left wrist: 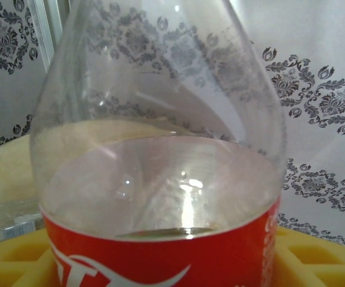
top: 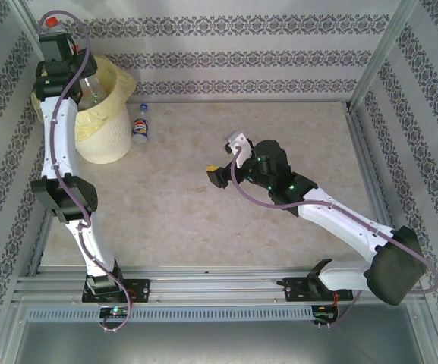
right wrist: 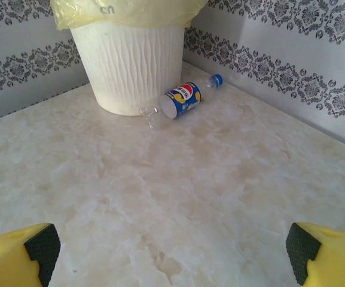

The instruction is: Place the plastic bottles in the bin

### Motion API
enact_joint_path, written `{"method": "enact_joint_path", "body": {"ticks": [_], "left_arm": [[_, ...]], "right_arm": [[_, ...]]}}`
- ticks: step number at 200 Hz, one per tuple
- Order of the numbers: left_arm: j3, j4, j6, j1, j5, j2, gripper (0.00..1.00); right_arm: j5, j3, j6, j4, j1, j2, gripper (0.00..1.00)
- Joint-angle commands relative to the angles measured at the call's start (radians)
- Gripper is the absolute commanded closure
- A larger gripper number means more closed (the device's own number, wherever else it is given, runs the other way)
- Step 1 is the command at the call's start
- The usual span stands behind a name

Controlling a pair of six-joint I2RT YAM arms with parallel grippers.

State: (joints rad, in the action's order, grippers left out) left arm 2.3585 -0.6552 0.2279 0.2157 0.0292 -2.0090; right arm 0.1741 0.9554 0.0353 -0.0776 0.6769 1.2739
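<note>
Above the bin [top: 108, 136], left pincer [left wrist: 166, 269] grips a red-labelled bottle [left wrist: 160, 197]; released off-centre, it could miss and roll across the surface [right wrist: 160, 179]; right pincer [right wrist: 172, 251] gapes empty

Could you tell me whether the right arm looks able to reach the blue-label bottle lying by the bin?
Probably yes. The right gripper is open and faces the bottle across bare table, with nothing between them. The bottle lies close beside the bin, which may crowd one finger.
</note>
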Motion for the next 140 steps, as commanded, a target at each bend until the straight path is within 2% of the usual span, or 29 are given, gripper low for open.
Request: {"method": "enact_joint_path", "body": {"ticks": [1, 23, 37, 42, 58, 108, 140], "left_arm": [[0.038, -0.137, -0.010, 0.022, -0.033, -0.079, 0.35], [0.132, -0.189, -0.002, 0.022, -0.018, -0.147, 0.34], [0.210, -0.240, 0.019, 0.024, -0.010, -0.190, 0.18], [0.235, -0.251, 0.025, 0.024, -0.010, -0.199, 0.15], [0.267, -0.260, 0.036, 0.025, -0.023, -0.198, 0.14], [0.257, -0.244, 0.067, 0.025, -0.078, -0.128, 0.00], [0.245, -0.255, 0.059, 0.025, -0.151, -0.108, 0.00]], "right_arm": [[-0.012, -0.002, 0.019, 0.002, 0.009, -0.019, 0.02], [-0.015, -0.002, 0.018, 0.005, 0.010, -0.020, 0.02], [-0.022, -0.003, 0.021, 0.009, 0.012, -0.024, 0.02], [-0.025, -0.004, 0.021, 0.009, 0.011, -0.025, 0.02], [-0.033, -0.010, 0.019, 0.009, 0.012, -0.029, 0.02], [-0.039, -0.014, 0.015, 0.007, 0.013, -0.025, 0.02], [-0.041, -0.015, 0.015, 0.007, 0.015, -0.021, 0.02]]}}
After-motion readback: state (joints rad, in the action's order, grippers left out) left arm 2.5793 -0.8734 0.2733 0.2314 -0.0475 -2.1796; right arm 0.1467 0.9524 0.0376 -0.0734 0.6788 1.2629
